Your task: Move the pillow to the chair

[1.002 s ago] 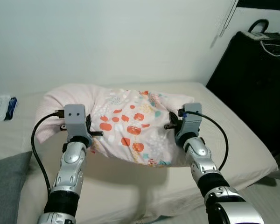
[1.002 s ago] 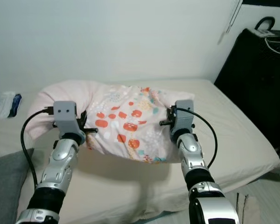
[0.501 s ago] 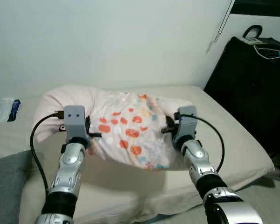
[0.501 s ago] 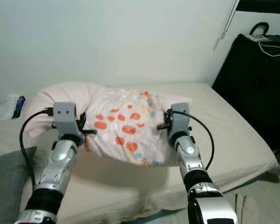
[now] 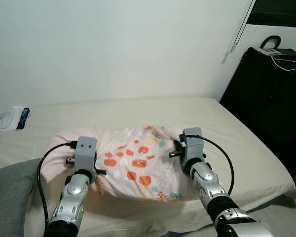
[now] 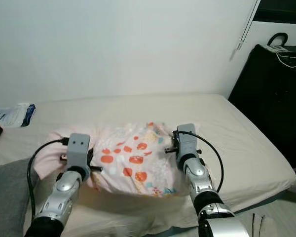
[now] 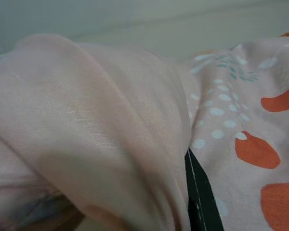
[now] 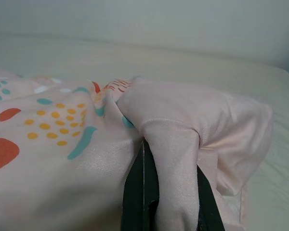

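Change: the pillow (image 5: pixel 138 165) sits lower and nearer the robot than a second ago, both arms drawn back.
Left gripper (image 5: pixel 92 170): at 9 o'clock of the pillow, fingers (image 7: pixel 198 192) pinched on its pink cloth.
Right gripper (image 5: pixel 177 150): at 3 o'clock, clamped on a fold.
Pillow: over the bed (image 5: pixel 227 128).
Suitcase (image 5: pixel 271 94): at 2 o'clock.

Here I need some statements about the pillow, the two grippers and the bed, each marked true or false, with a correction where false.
1. Both grippers grip the pillow, one on each side. True: left gripper and right gripper.
2. The pillow is plain white. False: pink with orange and teal shapes.
3. A dark suitcase stands on the robot's right, beside the bed. True.
4. The pillow lies on a chair. False: it is over the bed.
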Motion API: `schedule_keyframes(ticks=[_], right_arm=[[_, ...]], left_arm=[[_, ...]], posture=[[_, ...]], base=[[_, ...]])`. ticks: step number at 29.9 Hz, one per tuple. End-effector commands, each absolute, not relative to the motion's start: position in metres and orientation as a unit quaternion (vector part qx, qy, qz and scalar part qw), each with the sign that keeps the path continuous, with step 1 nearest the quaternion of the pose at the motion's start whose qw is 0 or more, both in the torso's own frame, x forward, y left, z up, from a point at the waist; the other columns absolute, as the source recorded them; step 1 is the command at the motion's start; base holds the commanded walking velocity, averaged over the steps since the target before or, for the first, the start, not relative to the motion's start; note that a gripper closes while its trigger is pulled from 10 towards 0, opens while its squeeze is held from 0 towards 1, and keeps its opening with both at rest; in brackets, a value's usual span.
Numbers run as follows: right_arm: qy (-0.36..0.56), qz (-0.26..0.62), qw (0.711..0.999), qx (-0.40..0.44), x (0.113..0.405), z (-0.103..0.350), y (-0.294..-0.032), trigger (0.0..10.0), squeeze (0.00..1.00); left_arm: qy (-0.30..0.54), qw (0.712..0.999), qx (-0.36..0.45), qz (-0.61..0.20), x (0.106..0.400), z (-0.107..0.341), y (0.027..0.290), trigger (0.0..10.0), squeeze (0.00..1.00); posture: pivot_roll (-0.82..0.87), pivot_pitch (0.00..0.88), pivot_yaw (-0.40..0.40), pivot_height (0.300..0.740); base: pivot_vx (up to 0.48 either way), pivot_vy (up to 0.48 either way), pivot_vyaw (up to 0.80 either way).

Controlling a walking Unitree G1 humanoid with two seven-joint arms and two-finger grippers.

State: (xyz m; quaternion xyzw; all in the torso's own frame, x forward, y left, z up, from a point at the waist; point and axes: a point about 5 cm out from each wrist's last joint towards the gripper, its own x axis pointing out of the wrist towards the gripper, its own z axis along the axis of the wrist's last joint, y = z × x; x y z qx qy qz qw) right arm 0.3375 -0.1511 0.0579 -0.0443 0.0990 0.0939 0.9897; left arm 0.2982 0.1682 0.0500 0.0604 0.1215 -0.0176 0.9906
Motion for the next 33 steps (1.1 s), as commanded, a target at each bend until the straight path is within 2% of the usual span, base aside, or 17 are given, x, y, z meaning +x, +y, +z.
schedule_keyframes(ticks=[1, 6, 18, 31, 33], right_arm=[[0.084, 0.102, 0.990, -0.052, 0.3394, 0.0624, -0.1481, 10.0, 0.00], [0.083, 0.101, 0.990, -0.052, 0.3395, 0.0624, -0.1479, 10.0, 0.00], [0.088, 0.103, 0.990, -0.036, 0.3397, 0.0614, -0.1441, 10.0, 0.00], [0.096, 0.108, 0.989, -0.041, 0.3368, 0.0570, -0.1437, 10.0, 0.00], [0.097, 0.114, 0.988, -0.046, 0.3358, 0.0561, -0.1430, 10.0, 0.00]], left_arm=[[0.106, 0.990, 0.085, -0.036, 0.3029, 0.0577, 0.1613, 10.0, 0.00], [0.119, 0.988, 0.095, -0.029, 0.3011, 0.0532, 0.1640, 10.0, 0.00], [0.118, 0.992, 0.043, -0.016, 0.3025, 0.0540, 0.1591, 10.0, 0.00], [0.121, 0.992, 0.034, -0.009, 0.3022, 0.0542, 0.1585, 10.0, 0.00], [0.124, 0.992, 0.033, -0.007, 0.3017, 0.0528, 0.1579, 10.0, 0.00]], posture=[[0.02, 0.000, -0.128, 0.740], [0.02, 0.000, -0.128, 0.740], [0.01, 0.000, -0.131, 0.740], [0.02, 0.000, -0.137, 0.740], [0.02, 0.000, -0.135, 0.740]], base=[[0.000, 0.000, 0.00], [0.000, 0.000, 0.00], [0.000, 0.000, 0.00], [0.000, 0.000, 0.00], [0.000, 0.000, -0.74]])
